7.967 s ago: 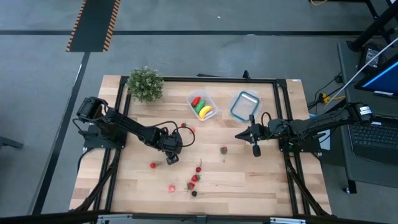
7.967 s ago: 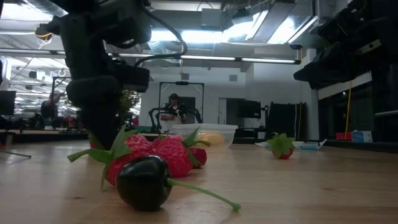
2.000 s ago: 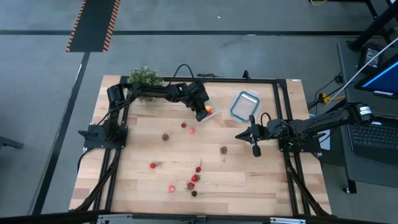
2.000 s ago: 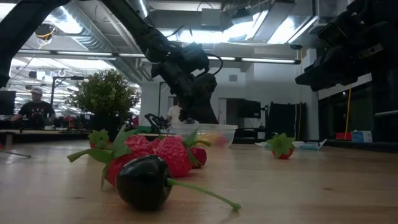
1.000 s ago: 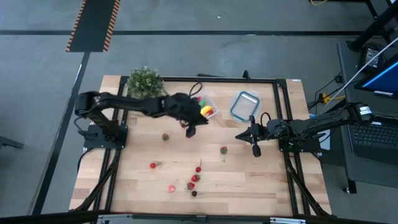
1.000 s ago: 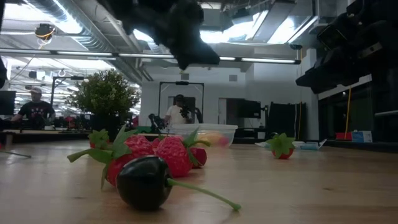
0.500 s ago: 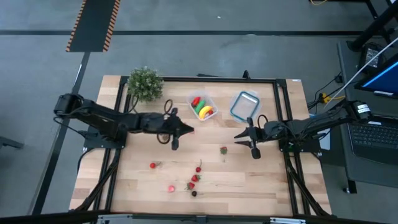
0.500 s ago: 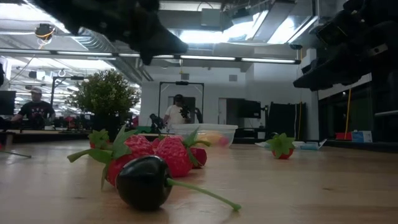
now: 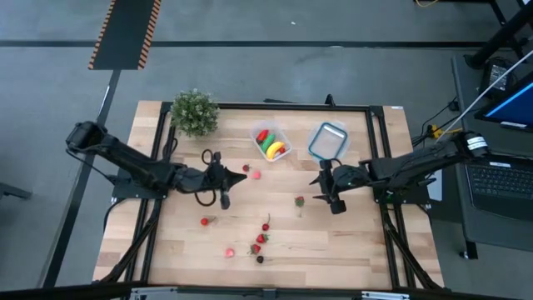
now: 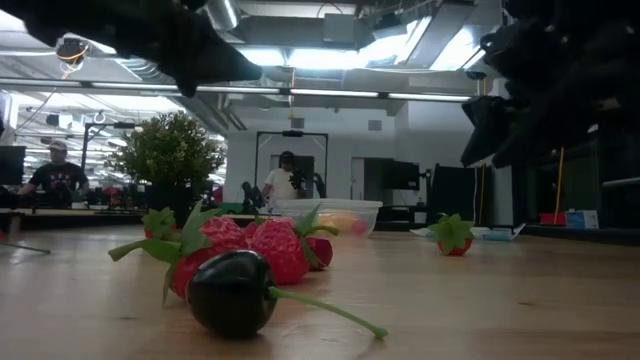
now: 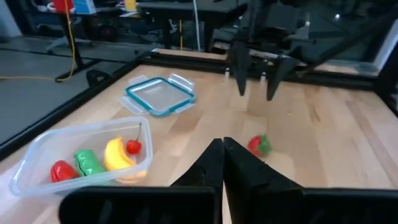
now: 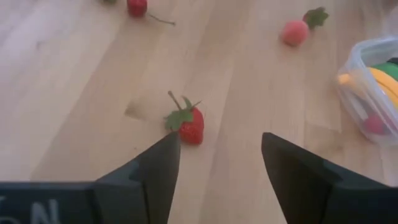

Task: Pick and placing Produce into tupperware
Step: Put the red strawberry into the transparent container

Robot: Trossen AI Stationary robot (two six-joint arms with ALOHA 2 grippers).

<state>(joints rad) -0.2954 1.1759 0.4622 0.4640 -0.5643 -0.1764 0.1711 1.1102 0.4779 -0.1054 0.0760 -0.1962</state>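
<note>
Pale wooden planks make up the table (image 9: 350, 242), which sits inside a black frame on a grey floor. At the upper middle of the high view stands the tupperware (image 9: 271, 142), a clear tub already holding a yellow banana (image 11: 117, 154), a green oblong piece (image 11: 88, 162), a red pepper (image 11: 62, 170) and a small cherry (image 11: 133, 147). Just right of it lies a blue-rimmed clear lid (image 9: 327, 139), and a bushy potted plant (image 9: 194, 111) stands at the upper left corner of the table.

Left of centre in the high view, the left gripper (image 9: 223, 185) hovers over bare wood with its fingers pressed together and nothing between them. Right of centre, the right gripper (image 9: 327, 192) has its fingers spread wide, and in its wrist view a strawberry (image 12: 188, 124) lies on the wood just ahead of the gap. A pink berry (image 9: 256, 175) rests near the tub. More produce is scattered across the lower middle of the table: a cluster of strawberries (image 10: 255, 246), a dark cherry (image 10: 230, 291) and a lone red berry (image 9: 205, 221) to their left.
</note>
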